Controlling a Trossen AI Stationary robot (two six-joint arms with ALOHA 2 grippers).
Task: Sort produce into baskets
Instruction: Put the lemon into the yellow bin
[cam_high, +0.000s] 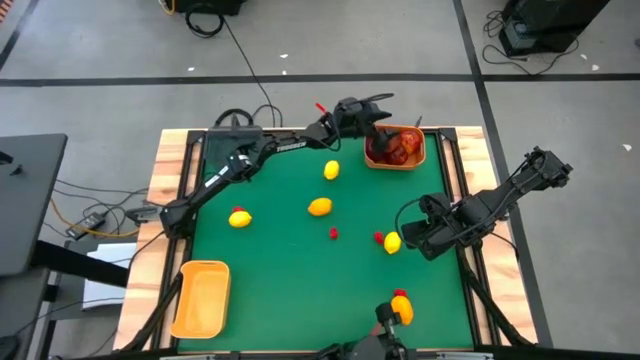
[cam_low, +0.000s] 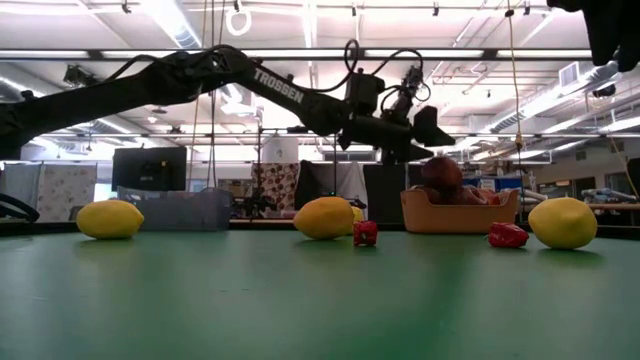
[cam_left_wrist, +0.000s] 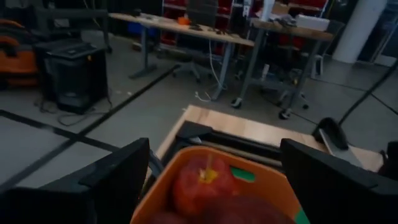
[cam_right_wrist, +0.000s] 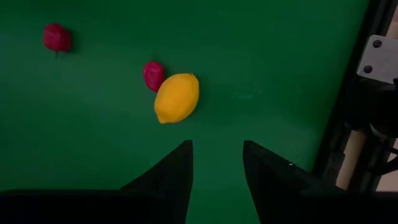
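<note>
Near the bench's right edge, we are holding the right gripper (cam_right_wrist: 216, 163), part open and empty, high up and to one side of the yellow oval toy lemon (cam_right_wrist: 177, 98), avoiding the small red bit (cam_right_wrist: 153, 74) touching it.

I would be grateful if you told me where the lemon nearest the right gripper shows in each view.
High view: the lemon lies just left of the right gripper.
Low view: far right, beside a small red bit.
Left wrist view: not in it.
Right wrist view: just left of centre, ahead of the part-open fingers.
Shared landmark: that red bit touching the lemon.
</note>
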